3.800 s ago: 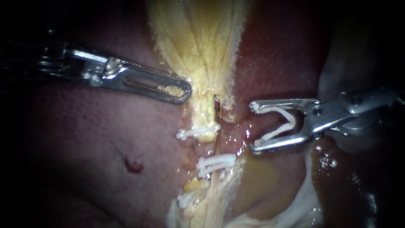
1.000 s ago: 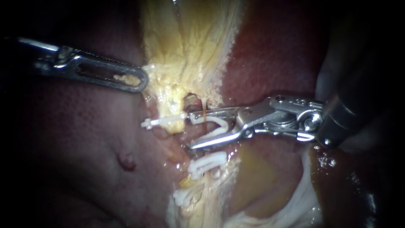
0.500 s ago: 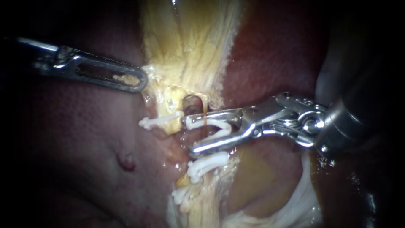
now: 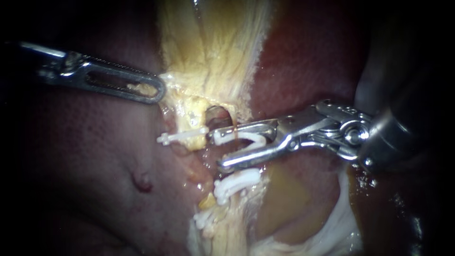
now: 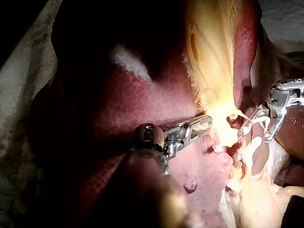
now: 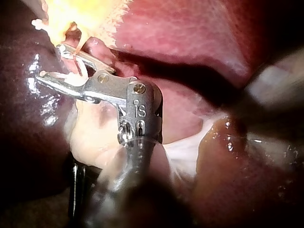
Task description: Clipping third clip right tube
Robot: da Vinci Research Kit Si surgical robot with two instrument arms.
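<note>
right instrument (image 4: pixel 217 148) jaws part-spread, holding open clip (image 4: pixel 246 138) against right tube (image 4: pixel 232 126) | left instrument (image 4: pixel 160 91) jaws pinch yellow tissue (image 4: pixel 208 61) (edge only)

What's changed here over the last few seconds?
The right instrument, holding an open clip, advanced leftward to the tube. The left instrument pulled the yellow tissue leftward, taking the top clip along. Both grips and the lower clips stayed as they were.

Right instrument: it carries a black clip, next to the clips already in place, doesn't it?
No: the endoscope view shows the clip in the right instrument is white, not black. It is next to the placed clips.
</note>
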